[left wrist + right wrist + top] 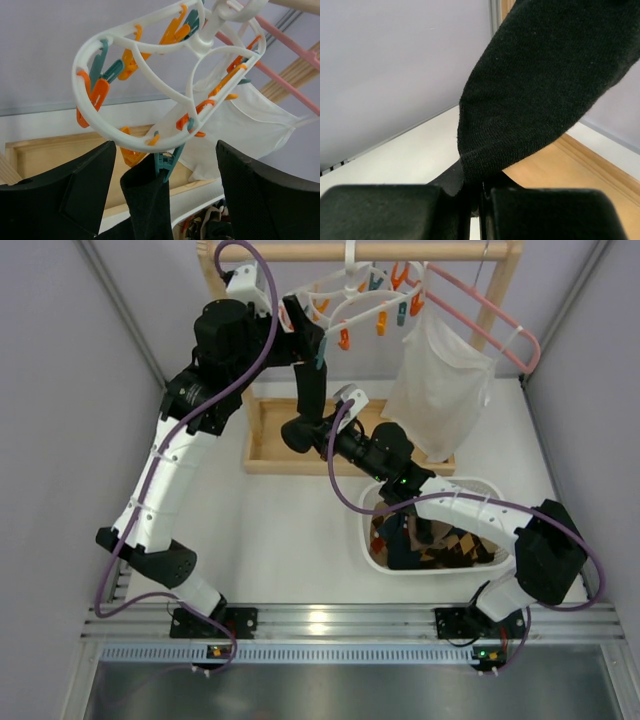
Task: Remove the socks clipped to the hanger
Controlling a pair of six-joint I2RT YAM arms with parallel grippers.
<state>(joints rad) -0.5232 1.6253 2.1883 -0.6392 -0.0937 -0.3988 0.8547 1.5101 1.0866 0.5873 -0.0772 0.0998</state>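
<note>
A black sock (311, 390) hangs from a teal clip (168, 161) on the white ring hanger (125, 142), which hangs from the wooden rail at the top (345, 295). My left gripper (303, 328) is open just under the hanger. Its two black fingers (260, 195) stand wide on either side of the sock's cuff (147, 200) without touching it. My right gripper (299, 433) is shut on the sock's lower end (535, 85), which is pinched between the pads (480, 197). The other orange and teal clips look empty.
A white mesh bag (440, 390) hangs on a pink wire hanger (490, 310) to the right of the ring hanger. A wooden rack base (262, 435) lies under the sock. A white basket (366, 530) holding several socks stands at the near right.
</note>
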